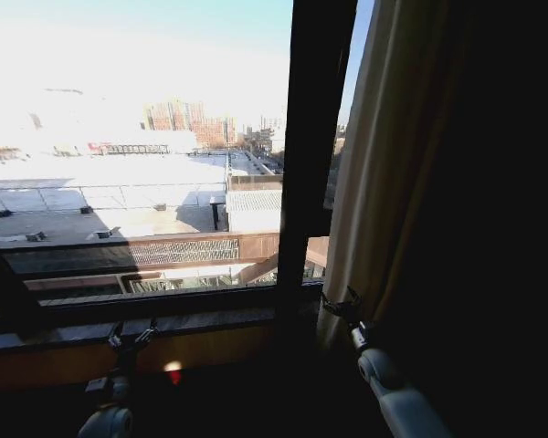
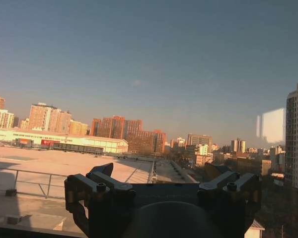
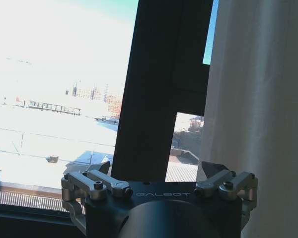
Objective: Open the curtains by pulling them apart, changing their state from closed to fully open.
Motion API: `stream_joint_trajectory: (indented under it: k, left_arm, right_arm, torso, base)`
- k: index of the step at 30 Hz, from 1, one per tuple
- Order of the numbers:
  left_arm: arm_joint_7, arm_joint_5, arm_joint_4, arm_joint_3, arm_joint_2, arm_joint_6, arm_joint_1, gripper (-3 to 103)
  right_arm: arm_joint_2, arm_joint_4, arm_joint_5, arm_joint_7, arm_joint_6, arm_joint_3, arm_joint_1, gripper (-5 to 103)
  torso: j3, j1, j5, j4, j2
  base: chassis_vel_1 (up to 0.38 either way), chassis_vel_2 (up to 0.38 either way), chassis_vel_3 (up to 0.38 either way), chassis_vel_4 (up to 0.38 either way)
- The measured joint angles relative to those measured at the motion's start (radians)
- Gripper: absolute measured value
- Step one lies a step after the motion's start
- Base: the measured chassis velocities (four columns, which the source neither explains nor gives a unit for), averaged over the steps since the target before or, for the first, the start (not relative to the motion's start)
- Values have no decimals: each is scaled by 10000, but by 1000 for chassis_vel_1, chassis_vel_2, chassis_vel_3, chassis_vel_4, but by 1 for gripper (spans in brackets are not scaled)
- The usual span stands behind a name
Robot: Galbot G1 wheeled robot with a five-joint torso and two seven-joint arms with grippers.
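**Right-hand curtain drawn aside as the robot's right tool waits at its edge**

The sheer cream curtain [image 1: 384,155] hangs gathered at about 3 o'clock in the head view, its pleats falling from the top of the picture to the sill beside the dark window frame [image 1: 310,137]. Most of the glass stands bare over sunlit rooftops, so by appearance the opening is in its late stage on this side. The right tool [image 1: 340,306] sits at roughly 5 o'clock, just beside the curtain's lower inner edge, jaws spread and holding nothing. The left tool [image 1: 132,336], near 7 o'clock over the window sill [image 1: 64,333], is likewise spread and empty.

Any further move would likely call for closing on the fabric's edge and sweeping it farther toward 3 o'clock.

The right wrist view shows the fabric [image 3: 263,99] just beyond one open finger [image 3: 213,168], a closeness the head view leaves vague. The left wrist view, past its own tool [image 2: 161,181], looks onto open sky and city.
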State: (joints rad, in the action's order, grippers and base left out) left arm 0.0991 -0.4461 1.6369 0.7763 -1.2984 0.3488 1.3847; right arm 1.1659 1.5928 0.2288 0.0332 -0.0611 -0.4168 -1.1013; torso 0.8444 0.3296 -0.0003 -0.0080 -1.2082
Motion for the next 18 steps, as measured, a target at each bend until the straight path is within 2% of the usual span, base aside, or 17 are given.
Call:
stream_joint_trajectory:
  k: [13,18]
  left_arm:
    - [0,0,0,1,0,0,0,100]
    - [0,0,0,1,0,0,0,100]
  right_arm:
    - [1,-2,0,2,0,2,1,100]
    - [1,-2,0,3,0,1,1,100]
  torso:
    - [2,2,9,1,0]
    - [0,2,-1,0,0]
  base:
    - [391,345,-395,-335]
    - [345,310,-358,-318]
